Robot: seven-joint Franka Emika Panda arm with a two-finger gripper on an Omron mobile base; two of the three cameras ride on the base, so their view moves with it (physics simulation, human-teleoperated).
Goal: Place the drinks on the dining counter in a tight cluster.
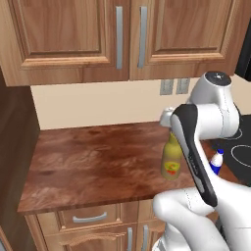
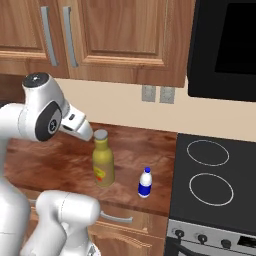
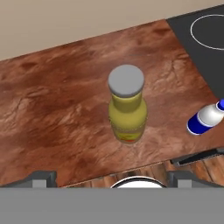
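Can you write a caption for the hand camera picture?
Open fingers hover above an olive-yellow bottle, white bottle nearby.

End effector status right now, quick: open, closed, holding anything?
End effector: open and empty, poised above the olive-yellow bottle that stands on the wood worktop, touching nothing.

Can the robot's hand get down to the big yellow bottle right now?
Probably yes. The hand is open above the yellow bottle, whose grey cap is bare, and the little white bottle stands off to one side.
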